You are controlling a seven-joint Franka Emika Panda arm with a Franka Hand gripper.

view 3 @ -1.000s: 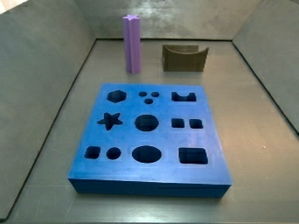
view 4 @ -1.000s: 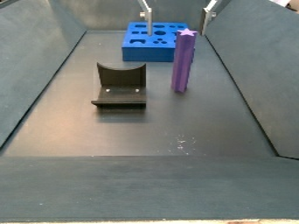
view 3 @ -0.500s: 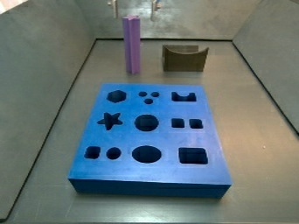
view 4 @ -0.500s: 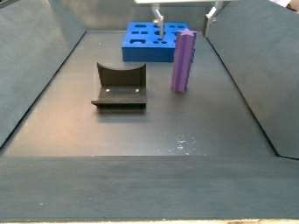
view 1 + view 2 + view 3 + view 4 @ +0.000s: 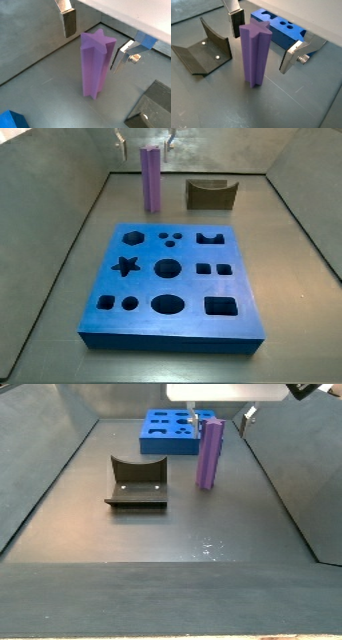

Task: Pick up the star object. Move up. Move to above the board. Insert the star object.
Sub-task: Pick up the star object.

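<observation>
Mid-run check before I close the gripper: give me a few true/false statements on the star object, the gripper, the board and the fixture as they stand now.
1. The star object stands upright on the floor. True.
2. The gripper is shut on the star object. False: its fingers sit either side of the top with gaps showing.
3. The star object is already in the board. False: it stands apart from the board.
4. The fixture holds no piece. True.
5. The board's star hole is filled. False: it is empty.
</observation>
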